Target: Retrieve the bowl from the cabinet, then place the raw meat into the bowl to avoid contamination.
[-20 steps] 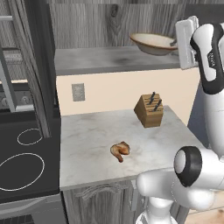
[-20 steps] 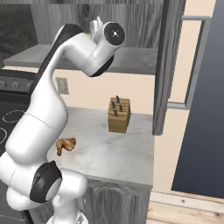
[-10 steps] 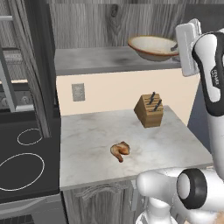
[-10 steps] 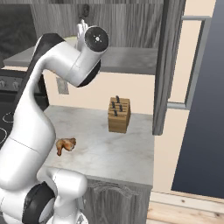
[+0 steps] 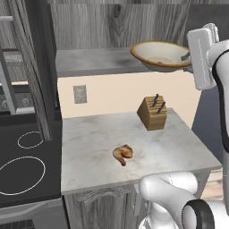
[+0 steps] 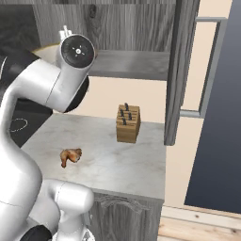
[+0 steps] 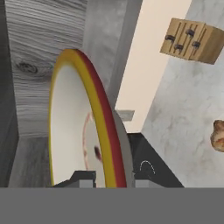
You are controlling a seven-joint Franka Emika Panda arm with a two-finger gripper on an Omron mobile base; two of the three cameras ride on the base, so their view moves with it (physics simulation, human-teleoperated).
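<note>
Below, knife block (image 5: 153,114) (upright), raw meat (image 5: 123,154) nearby, counter (image 5: 89,147).

Rendered frames, evenly and softly lit, no visible lamp or glare. Faint, diffuse shadows under the knife block (image 5: 153,113) and the raw meat (image 5: 123,154) on the pale surface (image 5: 89,147). Darker tone inside the cabinet (image 5: 89,40) and at the far right of the right base view. Slightly soft, low-resolution textures; jagged edges. Hand view strongly foreshortened, bowl (image 7: 87,127) rim stretched at close range.

No readable text, label, brand, number or sign appears on anything here.
</note>
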